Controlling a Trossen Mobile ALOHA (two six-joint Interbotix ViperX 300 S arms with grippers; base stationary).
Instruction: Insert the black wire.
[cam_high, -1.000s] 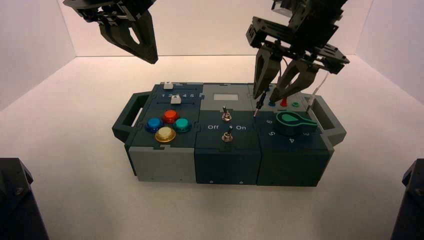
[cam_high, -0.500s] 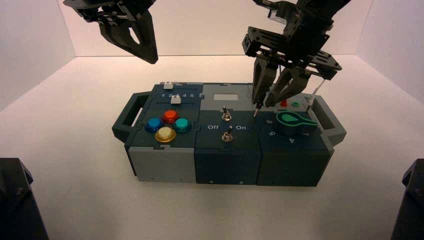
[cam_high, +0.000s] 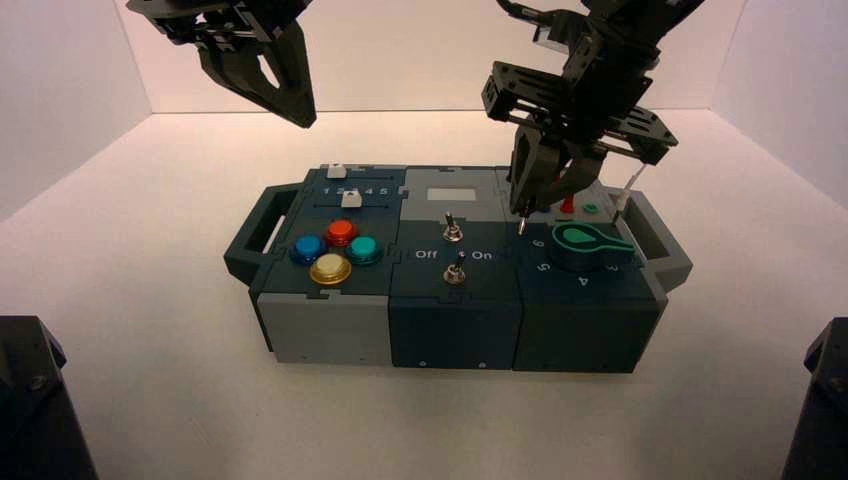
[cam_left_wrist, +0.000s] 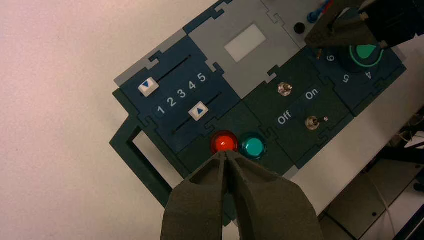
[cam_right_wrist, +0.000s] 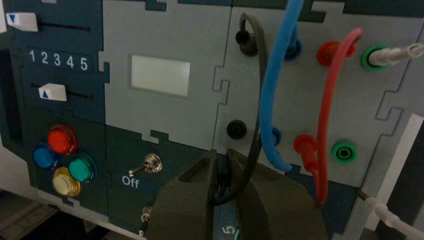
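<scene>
The black wire (cam_right_wrist: 257, 100) has one plug seated in the far black socket (cam_right_wrist: 245, 37) and loops down to its free plug (cam_right_wrist: 221, 175). My right gripper (cam_right_wrist: 222, 159) is shut on that free plug, just short of the empty black socket (cam_right_wrist: 236, 129). From above, the right gripper (cam_high: 528, 205) hangs over the box's right rear, and the plug's silver pin (cam_high: 521, 228) pokes out below the fingertips, beside the green knob (cam_high: 585, 245). My left gripper (cam_high: 290, 105) is parked high at the back left, shut and empty, above the red button (cam_left_wrist: 223, 142).
A blue wire (cam_right_wrist: 272, 75) and a red wire (cam_right_wrist: 327, 100) arch between their sockets right beside the black one. A white plug (cam_right_wrist: 395, 54) sits in a green socket, with another green socket (cam_right_wrist: 344, 151) empty. Two toggle switches (cam_high: 453, 230) stand left of the gripper.
The right gripper's fingers, wide open around the free black plug a second ago, have closed on it. The gripper shifted slightly left. The left arm has not moved.
</scene>
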